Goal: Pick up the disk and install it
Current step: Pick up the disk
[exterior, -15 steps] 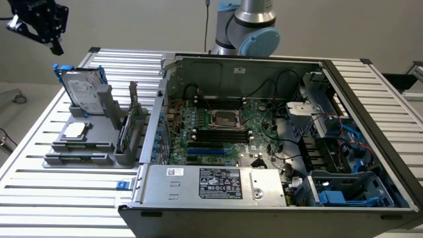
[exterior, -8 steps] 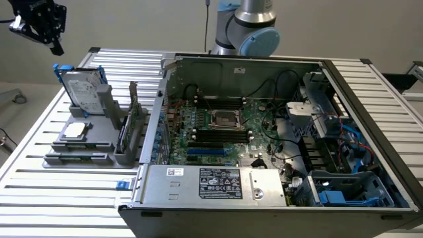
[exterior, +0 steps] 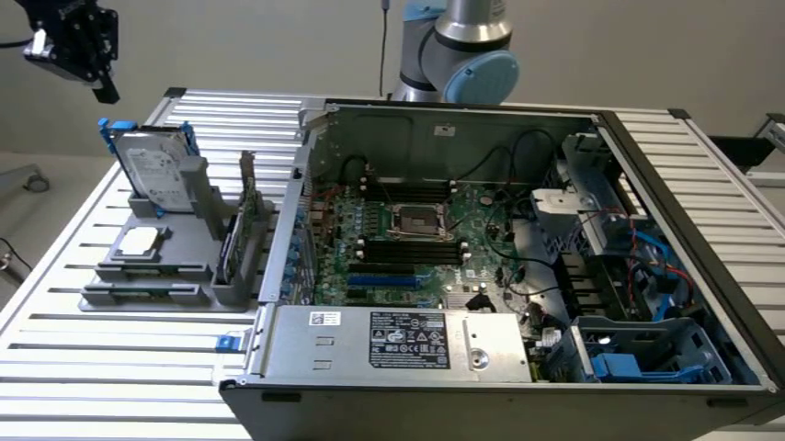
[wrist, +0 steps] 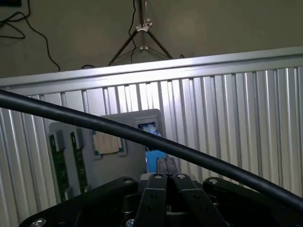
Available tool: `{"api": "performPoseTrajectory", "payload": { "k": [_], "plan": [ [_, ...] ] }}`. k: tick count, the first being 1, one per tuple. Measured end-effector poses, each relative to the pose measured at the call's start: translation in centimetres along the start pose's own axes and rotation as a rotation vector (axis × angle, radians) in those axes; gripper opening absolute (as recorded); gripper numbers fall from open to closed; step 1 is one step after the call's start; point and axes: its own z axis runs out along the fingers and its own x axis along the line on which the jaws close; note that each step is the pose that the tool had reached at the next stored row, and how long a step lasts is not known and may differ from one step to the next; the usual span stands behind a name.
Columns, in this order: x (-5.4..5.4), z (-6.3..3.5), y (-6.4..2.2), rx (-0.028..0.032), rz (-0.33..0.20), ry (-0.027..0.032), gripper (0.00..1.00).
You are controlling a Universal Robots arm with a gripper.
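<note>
The end effector (exterior: 105, 87) hangs high over the far corner of the table (exterior: 110, 367) at the exterior view's left. Its upper body is cut off by the picture's edge. In the wrist view the two dark fingers (wrist: 156, 191) meet at their tips, so the end effector (wrist: 166, 166) is clenched, and nothing sits between them.

The disk (exterior: 157, 170) stands upright on its edge below the end effector and well apart from it, slotted into a grey holder (exterior: 184, 276) on the table. Its white label faces the exterior camera, though the print is too small to read, and a blue carrier frames its edges.

From the wrist camera the disk (wrist: 149, 128) shows end-on, just beyond the fingertips, as a thin blue and pale strip. A thick black cable (wrist: 71, 116) crosses in front of it and hides part of the carrier and of the holder (wrist: 128, 118).

A small square chip (exterior: 138, 241) lies flat on the holder, beside the disk and farther from the end effector. It also shows in the wrist view (wrist: 108, 143).

An open computer case (exterior: 491, 413) lies well away from the end effector, toward the exterior view's right. A blue drive cage (exterior: 650, 354) sits in its near corner, and whether the cage holds anything cannot be made out.
</note>
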Motion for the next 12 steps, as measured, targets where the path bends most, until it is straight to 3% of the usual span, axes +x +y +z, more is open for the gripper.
{"api": "performPoseTrajectory", "payload": {
  "k": [12],
  "plan": [
    [0.01, 0.54, -0.02, 0.0063, -0.218, 0.0094, 0.11]
  ]
}}
